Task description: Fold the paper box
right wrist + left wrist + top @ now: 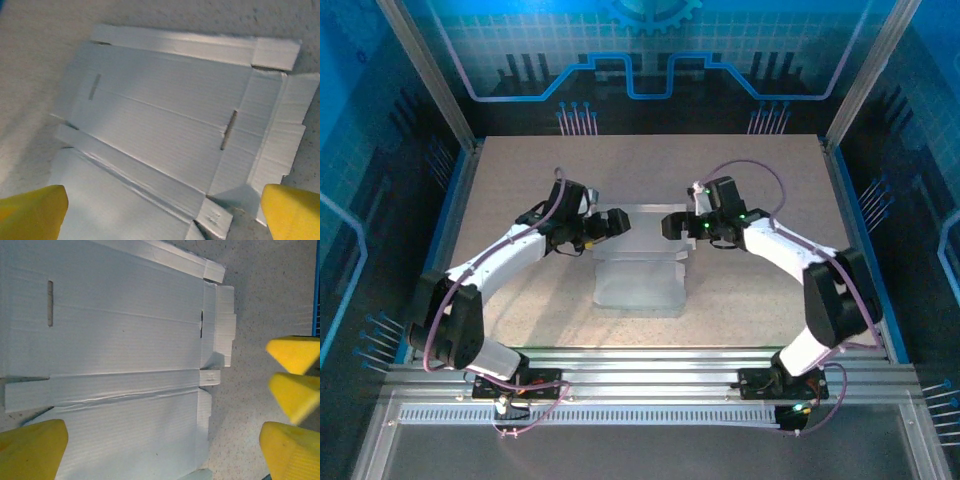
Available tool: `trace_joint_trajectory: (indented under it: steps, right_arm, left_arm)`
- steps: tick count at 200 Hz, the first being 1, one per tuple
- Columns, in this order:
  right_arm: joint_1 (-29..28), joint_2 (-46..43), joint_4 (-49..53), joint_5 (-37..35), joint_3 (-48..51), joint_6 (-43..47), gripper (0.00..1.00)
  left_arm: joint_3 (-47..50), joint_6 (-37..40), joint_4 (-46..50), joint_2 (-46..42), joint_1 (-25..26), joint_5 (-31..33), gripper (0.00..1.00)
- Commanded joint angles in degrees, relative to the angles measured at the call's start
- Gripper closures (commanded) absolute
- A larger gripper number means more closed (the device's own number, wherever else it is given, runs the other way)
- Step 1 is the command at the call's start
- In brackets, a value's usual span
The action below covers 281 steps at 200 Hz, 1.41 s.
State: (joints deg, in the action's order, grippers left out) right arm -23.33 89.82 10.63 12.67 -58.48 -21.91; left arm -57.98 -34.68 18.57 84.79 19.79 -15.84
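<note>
The paper box lies unfolded and flat on the middle of the table, pale inner side up, with creases, slots and side tabs showing. My left gripper hovers over its far left part. My right gripper faces it over the far right part. Both are open and hold nothing. In the left wrist view the paper box lies beneath my left gripper, and two yellow fingertips of the right gripper enter from the right. In the right wrist view the paper box spreads below my right gripper.
The speckled beige table is bordered by blue side rails and metal posts. Aluminium rails carry the arm bases along the near edge. Bare table surrounds the sheet on all sides.
</note>
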Motion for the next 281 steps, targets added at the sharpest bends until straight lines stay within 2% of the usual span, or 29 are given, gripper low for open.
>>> trace_joint_trajectory:
  steps: [1, 38, 66, 97, 142, 178, 230, 281]
  right_arm:
    - [-2.23, -4.17, 2.66, 2.05, 2.99, 1.57, 0.0]
    - [-6.2, -7.48, 5.01, 1.12, 4.71, -0.25, 0.0]
    - [-8.66, -8.54, 1.62, -0.69, 7.47, -4.36, 0.0]
    - [-11.85, -8.35, 0.64, -4.81, 7.77, -8.19, 0.0]
    - [-13.91, -6.06, -5.4, -5.46, 10.77, -11.87, 0.0]
    - [-15.16, -6.49, -3.4, -8.3, 10.27, -11.49, 0.0]
    - [-13.79, -4.53, -0.84, -7.26, 8.38, -7.71, 0.0]
    - [-14.44, -1.2, -3.7, -4.28, 8.38, -7.28, 0.0]
  left_arm:
    - [-0.21, -0.95, 2.69, -1.14, 0.61, 1.56, 0.01]
    - [-0.09, 2.47, 4.95, -1.49, 0.59, 4.09, 0.01]
    - [-2.96, 7.16, 10.17, 0.97, -0.33, 7.48, 0.01]
    - [-3.28, 8.41, 8.77, 4.2, -3.06, 3.54, 0.01]
    - [-5.49, 9.68, 8.31, 8.24, -5.07, 2.38, 0.01]
    - [-4.95, 9.38, 4.21, 9.25, -5.64, 1.0, 0.01]
    - [-5.83, 7.23, 4.54, 10.01, -5.89, 1.81, 0.0]
    - [-13.51, 12.78, 11.96, 15.55, -7.28, 3.61, 0.01]
